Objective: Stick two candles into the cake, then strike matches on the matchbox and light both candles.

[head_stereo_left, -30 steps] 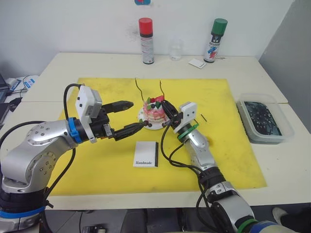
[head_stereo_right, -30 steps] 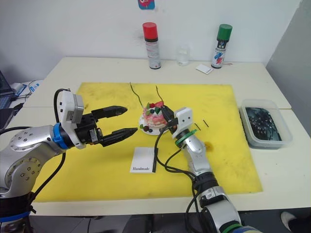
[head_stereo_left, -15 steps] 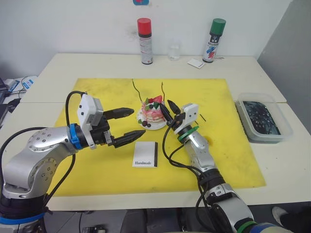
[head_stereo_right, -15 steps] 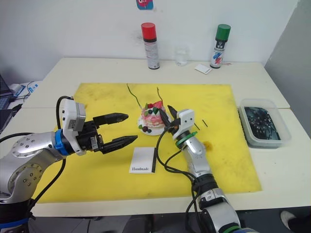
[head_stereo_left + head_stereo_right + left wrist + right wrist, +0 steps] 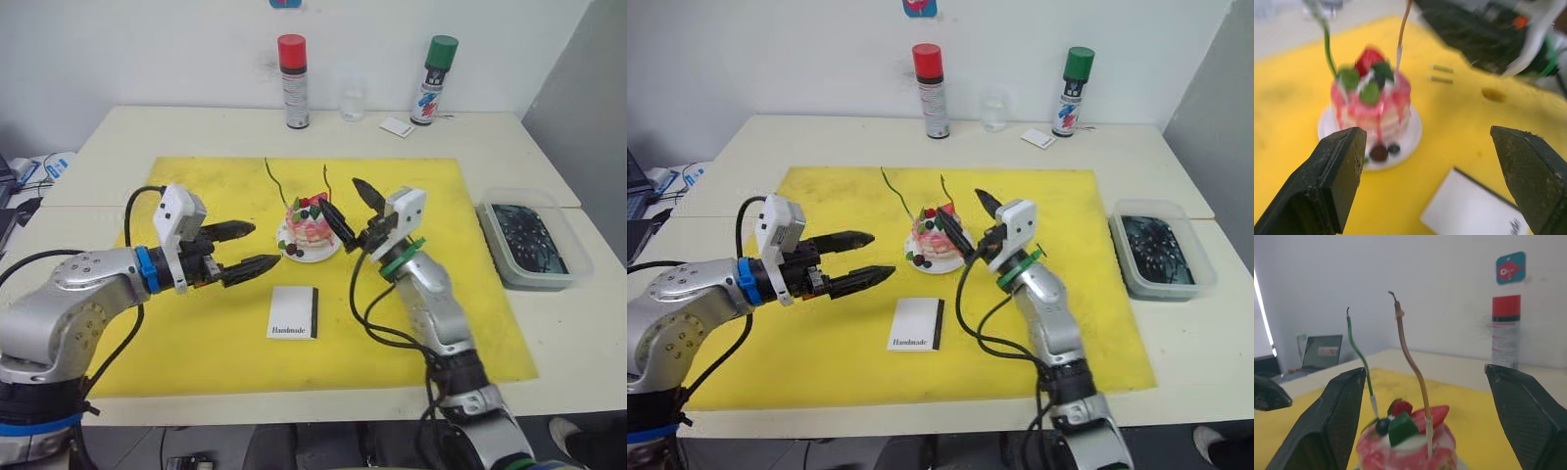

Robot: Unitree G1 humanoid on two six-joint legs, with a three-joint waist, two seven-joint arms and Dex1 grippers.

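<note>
The pink-and-white cake [image 5: 308, 225] stands on its white plate [image 5: 315, 257] in the middle of the yellow mat [image 5: 196, 323]. Two candles stand upright in it, a green one [image 5: 1359, 350] and a pinkish-brown one [image 5: 1410, 357]. My right gripper [image 5: 343, 201] hovers just right of the cake, open, with nothing between its fingers. At the cake's left, a short way off, my left gripper [image 5: 266, 246] is open and empty. The white matchbox [image 5: 294, 311] lies flat in front of the cake. Two short matches [image 5: 1442, 74] lie on the mat right of the cake.
A red-capped spray can [image 5: 293, 82], a clear glass [image 5: 353, 101], a green-capped can [image 5: 429, 81] and a small white card [image 5: 397, 126] stand along the table's back. A clear tub [image 5: 529, 240] of dark contents sits at the right edge.
My right gripper has opened from shut and risen up and to the right, away from the pinkish candle. The left gripper has drawn back a little from the cake.
</note>
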